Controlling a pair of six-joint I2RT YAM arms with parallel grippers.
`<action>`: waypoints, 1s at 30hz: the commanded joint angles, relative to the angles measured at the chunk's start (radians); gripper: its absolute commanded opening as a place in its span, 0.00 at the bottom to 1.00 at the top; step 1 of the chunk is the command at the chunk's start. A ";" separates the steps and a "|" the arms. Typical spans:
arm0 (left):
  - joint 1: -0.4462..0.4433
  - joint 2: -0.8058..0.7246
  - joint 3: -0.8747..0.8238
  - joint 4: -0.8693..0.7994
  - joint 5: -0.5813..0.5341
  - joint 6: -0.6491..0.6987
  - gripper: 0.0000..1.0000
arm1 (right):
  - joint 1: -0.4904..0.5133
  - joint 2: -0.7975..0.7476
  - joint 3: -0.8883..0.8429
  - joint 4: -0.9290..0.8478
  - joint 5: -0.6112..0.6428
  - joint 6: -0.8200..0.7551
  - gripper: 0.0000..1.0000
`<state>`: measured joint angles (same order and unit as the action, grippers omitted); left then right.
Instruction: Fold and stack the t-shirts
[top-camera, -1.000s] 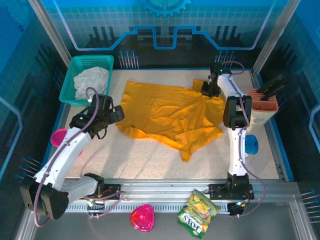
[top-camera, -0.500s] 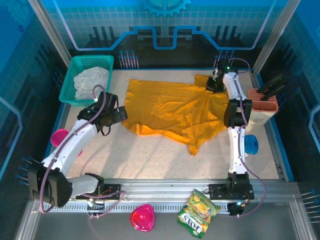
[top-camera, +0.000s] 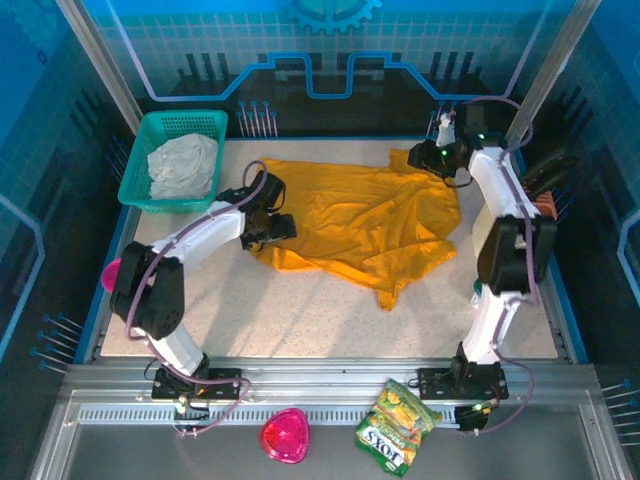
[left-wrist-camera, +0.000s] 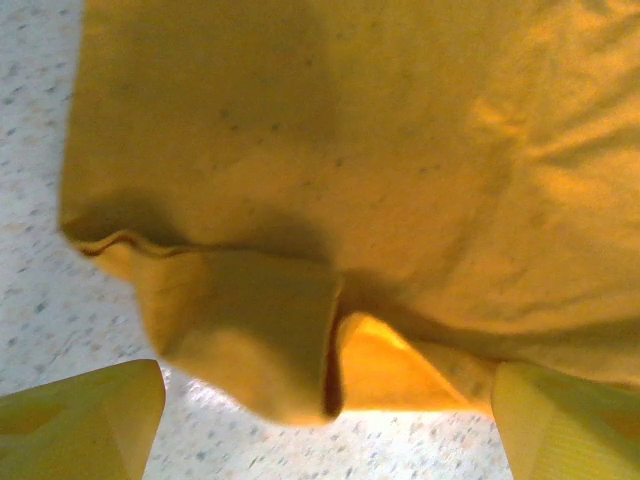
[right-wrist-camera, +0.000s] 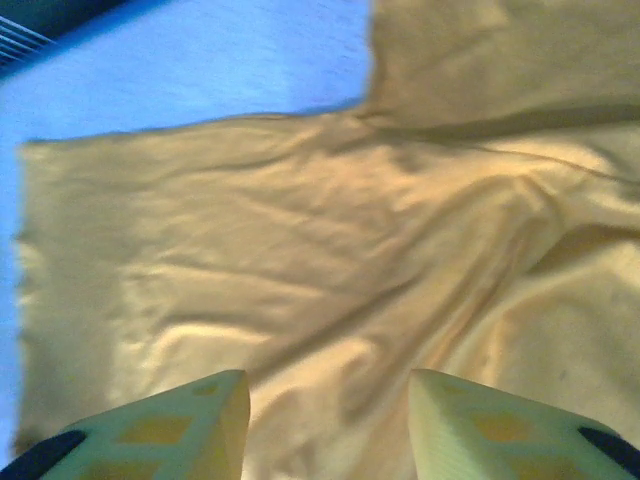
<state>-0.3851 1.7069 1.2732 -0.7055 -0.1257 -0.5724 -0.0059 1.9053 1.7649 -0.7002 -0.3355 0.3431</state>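
So the right end effector (top-camera: 418, 158) just let go of the far right corner it was dragging. It's now partly open and empty above the cloth. The left end effector (top-camera: 276, 226) swung in to the left edge, wide open, gripping nothing. Looks like spreading's still going on and folding hasn't begun. The mustard-orange t-shirt (top-camera: 360, 215) lies rumpled mid-counter (top-camera: 300, 310), with its near edge curled over.

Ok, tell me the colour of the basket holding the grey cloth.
Teal green basket; clearest in the top external view.
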 joint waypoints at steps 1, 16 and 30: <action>0.000 0.061 0.048 -0.079 -0.034 -0.045 0.86 | 0.040 -0.133 -0.217 0.112 -0.044 0.033 0.49; -0.006 0.185 0.055 -0.052 -0.090 -0.074 0.61 | 0.250 -0.571 -0.866 0.293 -0.056 0.156 0.35; -0.089 -0.061 -0.072 -0.160 -0.246 -0.136 0.00 | 0.406 -0.496 -0.989 0.462 0.000 0.311 0.30</action>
<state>-0.4583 1.7138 1.2423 -0.7933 -0.3008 -0.6666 0.3698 1.3762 0.8047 -0.3134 -0.3649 0.5838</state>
